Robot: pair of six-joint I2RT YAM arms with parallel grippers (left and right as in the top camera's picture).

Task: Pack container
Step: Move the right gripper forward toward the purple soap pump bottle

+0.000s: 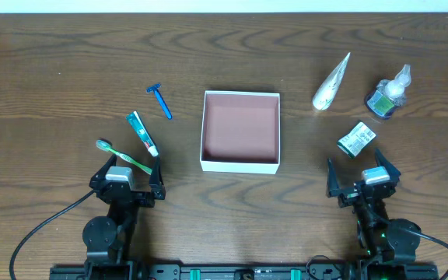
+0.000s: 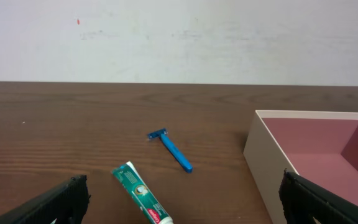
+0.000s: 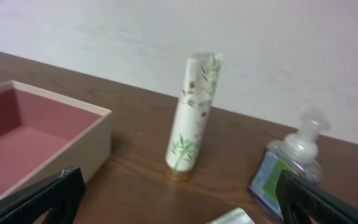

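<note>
A dark wood-grain bench runs up to a plain pale wall. At its centre sits the container (image 1: 239, 128), a shallow square lidless box with white walls and a reddish-brown floor, and nothing inside it.

From the box, a blue razor (image 1: 160, 101) lies at 10 o'clock, a green-and-white toothpaste tube (image 1: 142, 133) at 9 and a green toothbrush (image 1: 123, 155) at 8. A white leaf-printed tube (image 1: 331, 82) lies at 2 o'clock, a clear pump bottle (image 1: 388, 93) beyond it, and a small green-and-white packet (image 1: 356, 140) between 3 and 4.

The left gripper (image 1: 127, 187) waits at 8 o'clock and the right gripper (image 1: 362, 185) at 4, both with jaws spread wide and holding nothing.

Packing looks not yet begun. A sensible first pick is the nearest item on either side. Close across its narrow width, lift it clear of the white wall, and release low over the floor so it does not bounce out.
</note>
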